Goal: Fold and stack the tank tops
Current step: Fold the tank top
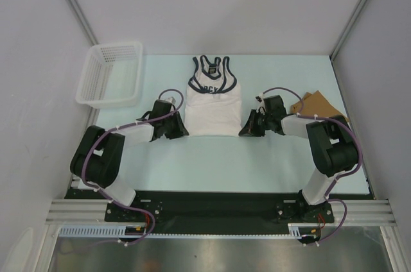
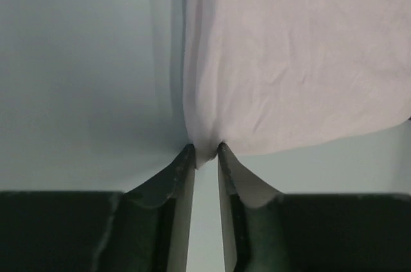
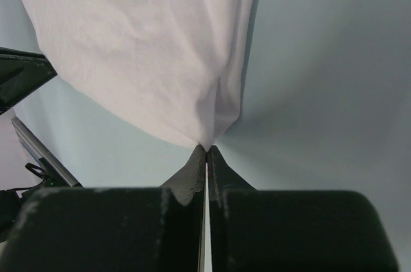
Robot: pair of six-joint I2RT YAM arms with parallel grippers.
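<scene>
The white tank top [image 1: 212, 102] with navy trim lies flat mid-table, neck toward the far side. My left gripper [image 1: 183, 132] is at its near left hem corner. In the left wrist view the cloth [image 2: 289, 60] puckers into the left gripper [image 2: 205, 150], whose narrow jaws pinch the corner. My right gripper [image 1: 247, 132] is at the near right hem corner. In the right wrist view it [image 3: 206, 149] is shut on the tip of the white cloth [image 3: 148, 47]. The tan-brown tank top [image 1: 318, 104] lies at the right, partly hidden behind the right arm.
A white lattice basket [image 1: 109, 73] stands at the far left of the light blue table [image 1: 212, 163]. Grey walls close in the sides and back. The arm bases sit on the black rail at the near edge.
</scene>
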